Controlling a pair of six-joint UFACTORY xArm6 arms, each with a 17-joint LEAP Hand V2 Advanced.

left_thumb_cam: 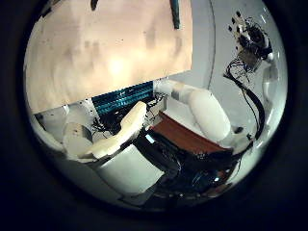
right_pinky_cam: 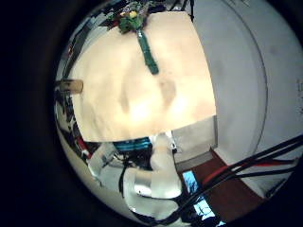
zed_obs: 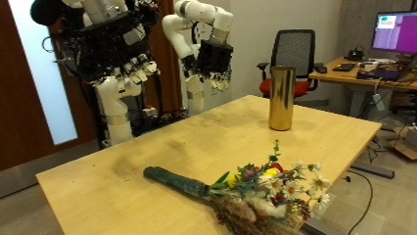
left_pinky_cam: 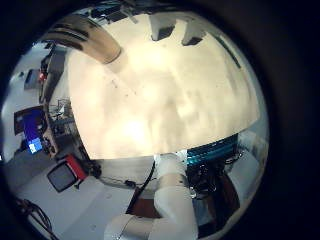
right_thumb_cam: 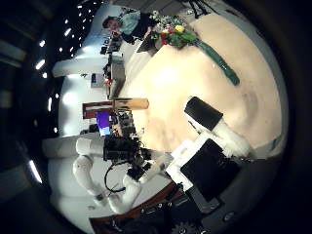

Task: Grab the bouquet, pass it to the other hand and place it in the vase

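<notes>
Two hands hang above the far edge of the pale wooden surface [zed_obs: 157,157] in the outside view, both arms coming in from the upper part of the picture: the nearer, lower right hand [zed_obs: 126,61] and the farther left hand [zed_obs: 211,57]; each has relaxed, loosely spread fingers and holds nothing. The bouquet [zed_obs: 248,193] lies flat on the surface at the near edge, well apart from both hands, its long axis running across the surface, green wrapped stem end toward the middle of the surface and flower heads toward the near corner. The tall golden vase [zed_obs: 280,97] stands upright beyond the bouquet, near the far side, with bare wood between them. Past the vase an office chair [zed_obs: 296,54] and a desk with a monitor [zed_obs: 395,32] stand off the surface. In the left little finger side palm view the surface [left_pinky_cam: 160,90] fills most of the picture and the vase [left_pinky_cam: 90,40] shows near one corner of it. The left thumb side palm view shows one end of the surface [left_thumb_cam: 106,48] and the arm's own white parts. In the right little finger side palm view the bouquet [right_pinky_cam: 140,33] lies at the far end of the surface, stem pointing toward its middle. The right thumb side palm view shows the bouquet [right_thumb_cam: 190,39] and the vase [right_thumb_cam: 122,104] well apart.
</notes>
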